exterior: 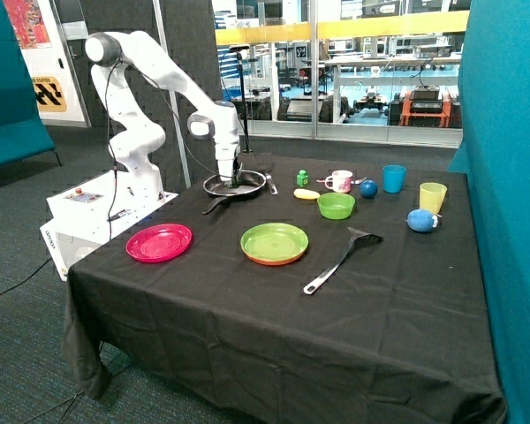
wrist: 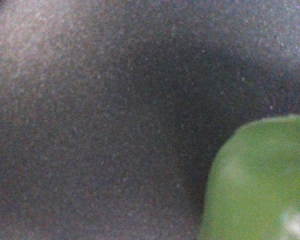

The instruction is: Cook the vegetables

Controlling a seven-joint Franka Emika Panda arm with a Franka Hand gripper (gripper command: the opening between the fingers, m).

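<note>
While the arm reaches down over the table, I have the gripper low inside the frying pan, and I cannot tell whether it is spread, pressed together or pinching anything. My biggest worry is the pan itself: lifting away carelessly could nudge its rim and slide it toward the table's back edge. Next, the green vegetable, which fills one corner of the wrist view against the dark pan floor, might cling to the fingers and get dragged out if it isn't properly let go. The yellow vegetable lies on the cloth just beside the green bowl, not yet cooked, and a hasty pick could roll it off. From outside, the gripper hides the green piece entirely; the wrist view cuts it off.
</note>
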